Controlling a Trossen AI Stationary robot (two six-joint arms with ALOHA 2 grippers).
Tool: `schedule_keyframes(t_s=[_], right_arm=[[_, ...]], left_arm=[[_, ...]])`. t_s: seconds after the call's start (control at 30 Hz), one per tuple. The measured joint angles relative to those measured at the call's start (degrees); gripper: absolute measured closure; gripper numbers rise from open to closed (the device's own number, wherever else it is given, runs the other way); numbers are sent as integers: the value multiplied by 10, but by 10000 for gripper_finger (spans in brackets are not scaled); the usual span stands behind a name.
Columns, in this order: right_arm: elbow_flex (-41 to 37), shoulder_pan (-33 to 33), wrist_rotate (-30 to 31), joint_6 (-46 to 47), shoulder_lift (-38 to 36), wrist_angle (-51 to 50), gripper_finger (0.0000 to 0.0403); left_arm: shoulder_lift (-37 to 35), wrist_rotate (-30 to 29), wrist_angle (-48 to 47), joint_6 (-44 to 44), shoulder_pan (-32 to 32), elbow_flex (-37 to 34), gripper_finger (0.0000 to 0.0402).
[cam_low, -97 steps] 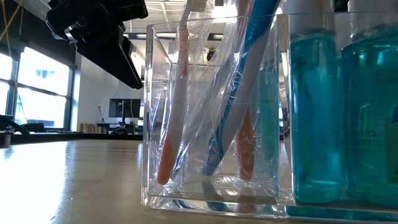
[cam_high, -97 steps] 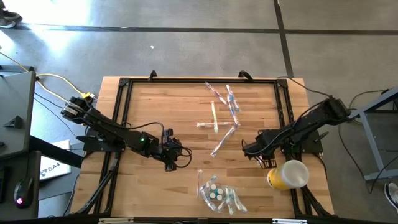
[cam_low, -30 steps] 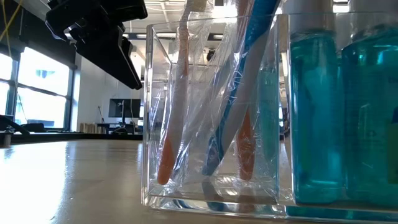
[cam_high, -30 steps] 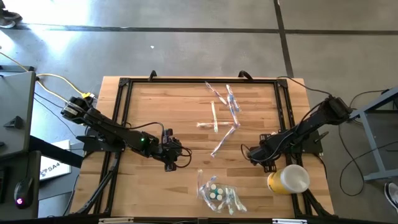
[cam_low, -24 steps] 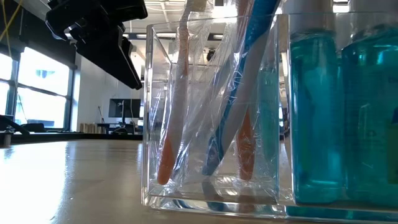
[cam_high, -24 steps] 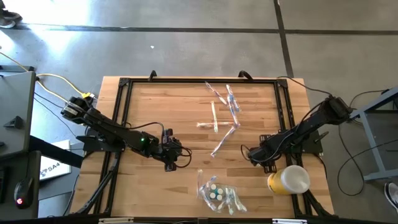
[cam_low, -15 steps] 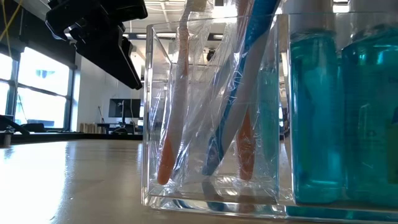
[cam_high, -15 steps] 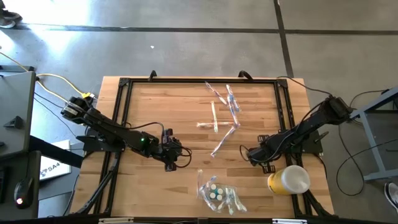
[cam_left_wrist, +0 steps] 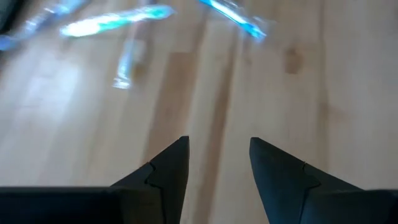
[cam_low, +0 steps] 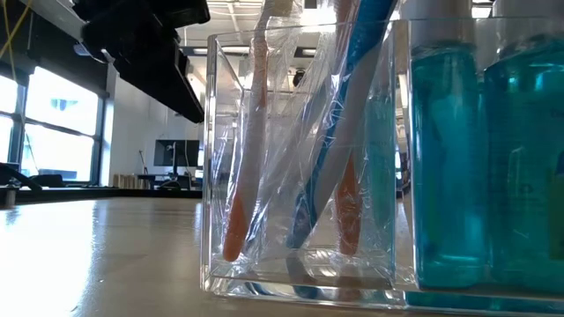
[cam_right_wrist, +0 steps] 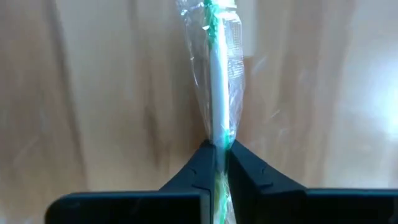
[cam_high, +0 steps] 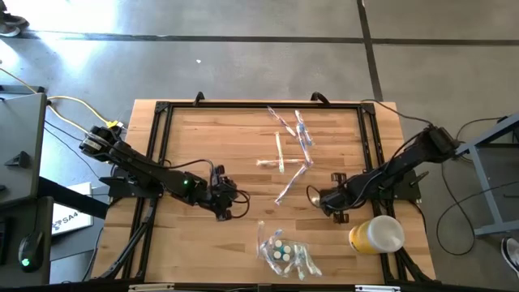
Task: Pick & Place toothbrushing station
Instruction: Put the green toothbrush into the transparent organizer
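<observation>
Your right hand (cam_right_wrist: 219, 163) has just snapped closed on a wrapped green toothbrush (cam_right_wrist: 217, 74), low on the wooden surface (cam_high: 211, 138), just beyond the clear organizer (cam_high: 284, 251). Grasp made; lift next. Left hand (cam_left_wrist: 217, 163) waits left of the organizer, half open, empty.

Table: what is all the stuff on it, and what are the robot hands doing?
table: one, light wood, black frame round it
toothbrushes: about five, in clear wraps, loose on the table's middle
holder: one, clear, near edge, more wrapped brushes inside
bottles: two show in the low view, teal, in the holder
cup: one, yellow, near right corner
left gripper: one, dark, open over bare wood
right gripper: one, dark, shut on a green-and-white wrapped toothbrush
</observation>
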Motion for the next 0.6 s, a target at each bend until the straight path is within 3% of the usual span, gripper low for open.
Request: schedule_keyframes(t_s=[0.17,0.33,0.43,0.6], right_arm=[[47,-2,106,0,2,-50,388],[143,0,197,-10,1,-128,388],[207,15,270,-23,1,-141,388],[321,82,353,-61,1,-132,388]], left_arm=[[0,-29,1,0,0,0,239],[0,-44,12,11,-2,0,239],[0,-87,29,33,-18,0,239],[0,-181,100,150,-77,0,239]])
